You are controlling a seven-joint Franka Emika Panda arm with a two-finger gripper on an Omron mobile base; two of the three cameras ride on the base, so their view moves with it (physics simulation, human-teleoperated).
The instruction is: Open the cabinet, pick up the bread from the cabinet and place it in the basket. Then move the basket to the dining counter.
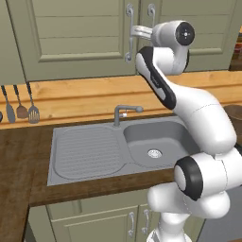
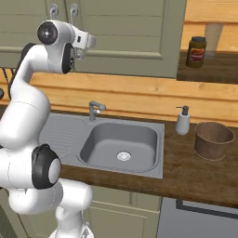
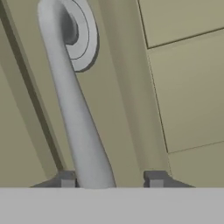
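The sage-green cabinet [image 1: 80, 38] [image 2: 130, 37] [image 3: 188, 87] hangs over the sink with both doors closed. My gripper [image 1: 133, 32] [image 2: 81, 49] [image 3: 109, 179] is raised against the doors at their middle. In the hand view a curved silver bar handle [image 3: 74, 113] runs down between the fingertips. The left fingertip [image 3: 66, 179] sits against the handle; the right fingertip [image 3: 155, 179] stands off it with a gap, so the jaws are open around it. The brown woven basket [image 2: 214, 139] [image 1: 234, 116] stands empty on the worktop, right of the sink. The bread is hidden and the dining counter is out of view.
A grey steel sink [image 1: 94, 151] [image 2: 121, 139] with a faucet [image 1: 124, 113] lies below the arm. A soap bottle [image 2: 182, 121] stands left of the basket. A dark jar [image 2: 196, 52] sits on a shelf to the right. Utensils [image 1: 21, 106] hang at left.
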